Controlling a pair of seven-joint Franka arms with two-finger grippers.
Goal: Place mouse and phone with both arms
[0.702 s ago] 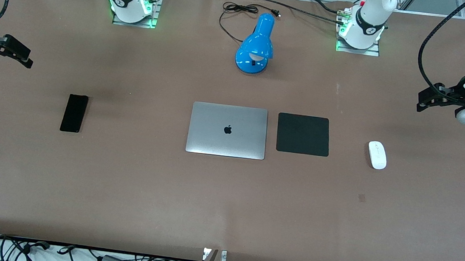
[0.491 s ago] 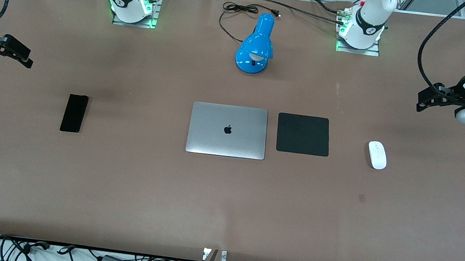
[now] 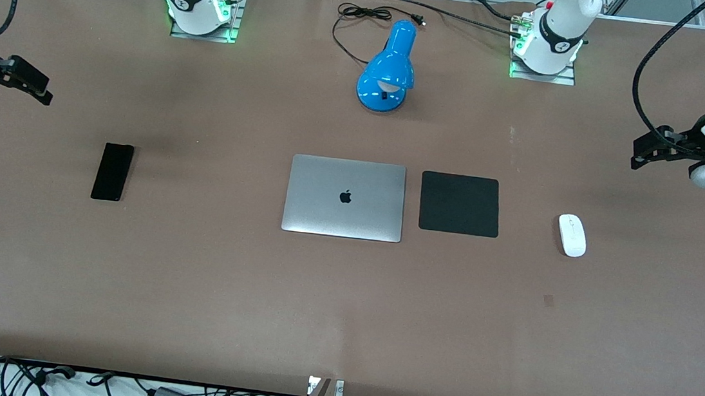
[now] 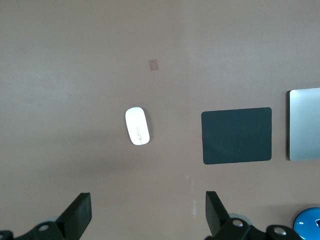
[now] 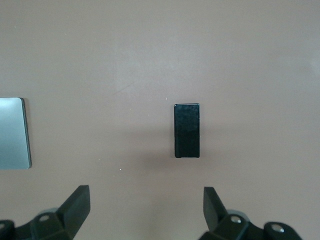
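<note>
The white mouse [image 3: 572, 235] lies on the table toward the left arm's end, beside the black mouse pad [image 3: 459, 204]. It also shows in the left wrist view [image 4: 137, 126]. The black phone [image 3: 112, 172] lies flat toward the right arm's end and shows in the right wrist view [image 5: 187, 130]. My left gripper [image 3: 641, 158] hangs open and empty over bare table at the left arm's end, its fingers [image 4: 80, 215] wide apart. My right gripper [image 3: 42, 94] hangs open and empty over bare table at the right arm's end, its fingers [image 5: 79, 202] wide apart.
A closed silver laptop [image 3: 345, 198] lies mid-table between the phone and the mouse pad. A blue desk lamp [image 3: 389, 69] with a black cord stands farther from the front camera than the laptop. The arm bases [image 3: 197, 2] stand along the table's top edge.
The right gripper has shifted very slightly downward. The left gripper, mouse and phone have not visibly moved.
</note>
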